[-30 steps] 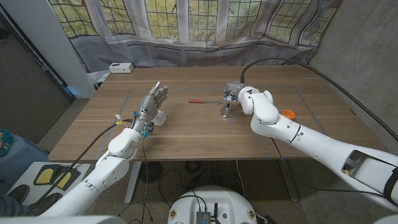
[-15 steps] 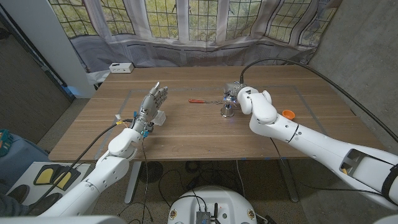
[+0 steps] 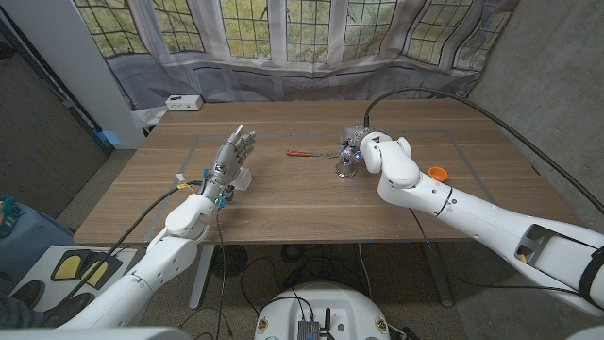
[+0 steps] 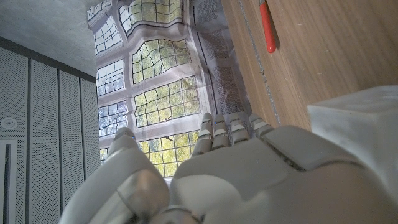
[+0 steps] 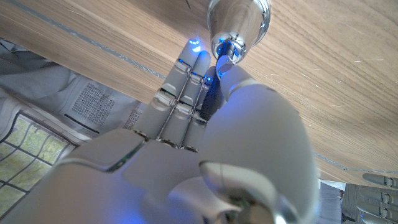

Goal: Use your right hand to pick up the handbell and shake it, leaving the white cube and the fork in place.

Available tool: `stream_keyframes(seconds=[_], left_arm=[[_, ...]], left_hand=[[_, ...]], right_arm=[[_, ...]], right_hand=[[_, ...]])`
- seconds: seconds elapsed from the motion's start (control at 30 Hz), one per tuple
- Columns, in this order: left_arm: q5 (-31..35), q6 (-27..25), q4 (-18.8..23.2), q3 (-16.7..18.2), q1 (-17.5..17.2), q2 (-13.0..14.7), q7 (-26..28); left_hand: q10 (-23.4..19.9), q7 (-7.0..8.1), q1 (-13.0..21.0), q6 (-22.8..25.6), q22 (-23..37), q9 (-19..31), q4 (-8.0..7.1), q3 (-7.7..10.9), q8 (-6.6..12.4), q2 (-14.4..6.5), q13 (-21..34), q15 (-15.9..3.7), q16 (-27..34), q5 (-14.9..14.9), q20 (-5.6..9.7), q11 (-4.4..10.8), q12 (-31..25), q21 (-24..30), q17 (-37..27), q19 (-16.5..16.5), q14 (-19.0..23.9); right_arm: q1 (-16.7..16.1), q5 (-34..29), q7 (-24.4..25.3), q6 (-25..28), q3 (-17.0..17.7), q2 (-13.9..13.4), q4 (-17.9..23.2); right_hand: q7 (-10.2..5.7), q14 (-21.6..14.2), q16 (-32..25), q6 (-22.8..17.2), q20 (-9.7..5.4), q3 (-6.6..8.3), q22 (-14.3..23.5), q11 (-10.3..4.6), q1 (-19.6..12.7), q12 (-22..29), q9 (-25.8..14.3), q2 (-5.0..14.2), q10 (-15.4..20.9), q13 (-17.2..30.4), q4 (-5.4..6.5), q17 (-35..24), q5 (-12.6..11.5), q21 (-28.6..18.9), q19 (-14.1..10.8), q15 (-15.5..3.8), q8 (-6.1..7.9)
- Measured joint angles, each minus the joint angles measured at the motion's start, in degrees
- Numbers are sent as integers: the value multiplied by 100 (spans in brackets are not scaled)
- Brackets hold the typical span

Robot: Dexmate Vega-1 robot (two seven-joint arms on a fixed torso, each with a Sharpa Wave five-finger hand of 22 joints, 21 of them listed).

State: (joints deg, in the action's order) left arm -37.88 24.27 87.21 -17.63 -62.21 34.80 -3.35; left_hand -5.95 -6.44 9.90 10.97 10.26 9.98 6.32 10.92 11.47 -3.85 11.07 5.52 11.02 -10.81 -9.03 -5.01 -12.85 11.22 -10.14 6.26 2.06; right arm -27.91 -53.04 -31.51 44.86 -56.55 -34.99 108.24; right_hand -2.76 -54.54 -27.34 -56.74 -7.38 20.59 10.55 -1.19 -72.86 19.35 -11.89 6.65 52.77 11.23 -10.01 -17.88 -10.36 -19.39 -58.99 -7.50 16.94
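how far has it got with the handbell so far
Done: the right robot hand has reached the handbell, fingers around its handle. In hand: closing the grasp; the handbell appears to stand on the table. Left: lifting and shaking. The fork lies untouched; the white cube sits beside the left robot hand.

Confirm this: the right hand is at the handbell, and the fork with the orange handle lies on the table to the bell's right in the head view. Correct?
Not quite. The head view shows the fork lying to the left of the handbell, not the right. The right hand is at the bell.
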Motion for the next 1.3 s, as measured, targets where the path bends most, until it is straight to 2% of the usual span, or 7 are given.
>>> stream_keyframes(seconds=[0.13,0.53,1.0,1.3], left_arm=[[0,-2,0,-3,1,-3,1],[12,-2,87,-5,-75,2,71],[58,-44,176,-2,-123,21,134],[75,-80,204,-41,-73,22,124]], left_hand=[[0,-31,0,31,0,0,0,0,0,0,0,0,0,0,0,0,0,0,0,0,0],[0,-32,0,30,0,0,0,0,0,0,-1,0,0,0,0,0,0,0,-14,0,0],[1,-31,0,30,0,0,0,0,-25,0,-1,0,0,0,0,0,0,0,2,0,-1],[1,-31,0,30,0,0,0,0,-25,0,-1,0,0,0,0,0,0,0,2,0,-1]], right_arm=[[-37,-7,27,2,9,-6,1],[-73,24,142,-1,52,-30,-3],[-163,260,132,23,228,-127,174],[-325,789,428,167,474,-231,388]], right_hand=[[19,-264,-21,-180,-8,-55,0,43,0,40,0,0,233,-1,41,51,1,-90,-133,-93,27],[74,-659,14,-372,2,-93,22,-52,0,122,-9,-1,336,1,98,215,18,-212,-325,-292,72],[172,-792,68,-479,33,-115,10,-87,12,122,-9,9,386,-16,123,272,-5,-296,-356,-365,72],[174,-823,109,-480,63,-121,11,-99,52,118,-9,47,397,-22,117,263,-11,-297,-387,-395,33]])
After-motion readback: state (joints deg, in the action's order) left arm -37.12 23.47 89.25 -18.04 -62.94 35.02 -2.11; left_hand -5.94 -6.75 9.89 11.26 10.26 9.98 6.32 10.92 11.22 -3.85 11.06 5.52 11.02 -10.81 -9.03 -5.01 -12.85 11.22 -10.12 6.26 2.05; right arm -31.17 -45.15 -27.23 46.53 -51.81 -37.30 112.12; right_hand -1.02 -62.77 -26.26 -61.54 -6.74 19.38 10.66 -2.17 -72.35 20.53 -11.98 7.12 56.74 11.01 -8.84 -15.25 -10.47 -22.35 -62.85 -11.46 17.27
